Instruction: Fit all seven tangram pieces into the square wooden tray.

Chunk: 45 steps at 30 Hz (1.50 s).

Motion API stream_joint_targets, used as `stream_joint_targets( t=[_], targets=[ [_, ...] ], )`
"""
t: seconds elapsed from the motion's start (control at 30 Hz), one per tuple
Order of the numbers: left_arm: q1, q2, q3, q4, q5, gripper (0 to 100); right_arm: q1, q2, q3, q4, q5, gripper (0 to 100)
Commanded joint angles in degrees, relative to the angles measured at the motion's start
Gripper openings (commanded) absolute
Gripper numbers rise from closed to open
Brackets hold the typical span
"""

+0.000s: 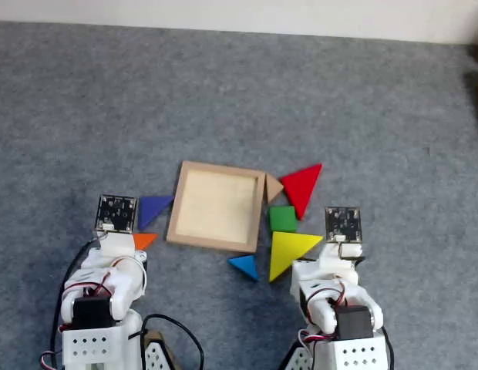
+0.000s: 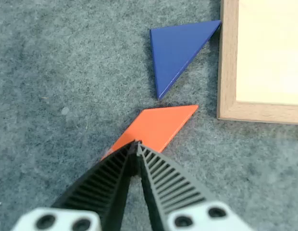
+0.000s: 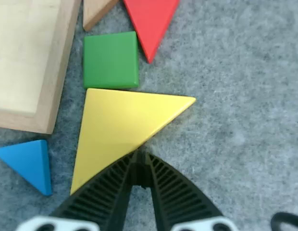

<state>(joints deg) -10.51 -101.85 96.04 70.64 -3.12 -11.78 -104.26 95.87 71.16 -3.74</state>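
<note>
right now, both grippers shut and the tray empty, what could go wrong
The yellow triangle by the right gripper lies flat and broad, so a grasp may slip. The green square beside it could get dragged. The dark blue triangle touches the tray rim; pushing it may shift the tray.

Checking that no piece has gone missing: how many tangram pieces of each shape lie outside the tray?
Triangles: 5 (dark blue, red, yellow, light blue, plain wood)
Squares: 1 (green)
Parallelograms: 1 (orange)
Total: 7, none inside the tray
</note>
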Motion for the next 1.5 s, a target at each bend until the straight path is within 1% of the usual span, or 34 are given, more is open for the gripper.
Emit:
stream_joint_targets(
  t=[0.0,0.73,0.9,0.97,1.13,1.2,1.33,1.47],
  targets=[
    [0.5,-2.5,1.1,0.1,-0.4,0,0.7,-1.0,7.5,0.5,-0.4,2.4],
    [0.5,-2.5,1.1,0.1,-0.4,0,0.7,-1.0,7.4,0.0,-0.3,2.4],
    [0.5,-2.5,1.1,0.1,-0.4,0,0.9,-1.0,0.7,0.4,-0.3,2.4],
    [0.5,-2.5,1.1,0.1,-0.4,0,2.9,-1.0,-2.6,0.4,-0.3,2.4],
    [0.5,-2.5,1.1,0.1,-0.4,0,13.4,-1.0,-11.2,0.0,-0.3,2.4],
    [0.5,-2.5,1.1,0.1,-0.4,0,15.8,-1.0,-14.0,0.0,-0.3,2.2],
    [0.5,-2.5,1.1,0.1,-0.4,0,16.0,-0.9,-19.6,1.7,-0.3,1.9],
    [0.5,-2.5,1.1,0.1,-0.4,0,16.0,0.9,-24.3,6.4,-0.2,0.3]
  ],
)
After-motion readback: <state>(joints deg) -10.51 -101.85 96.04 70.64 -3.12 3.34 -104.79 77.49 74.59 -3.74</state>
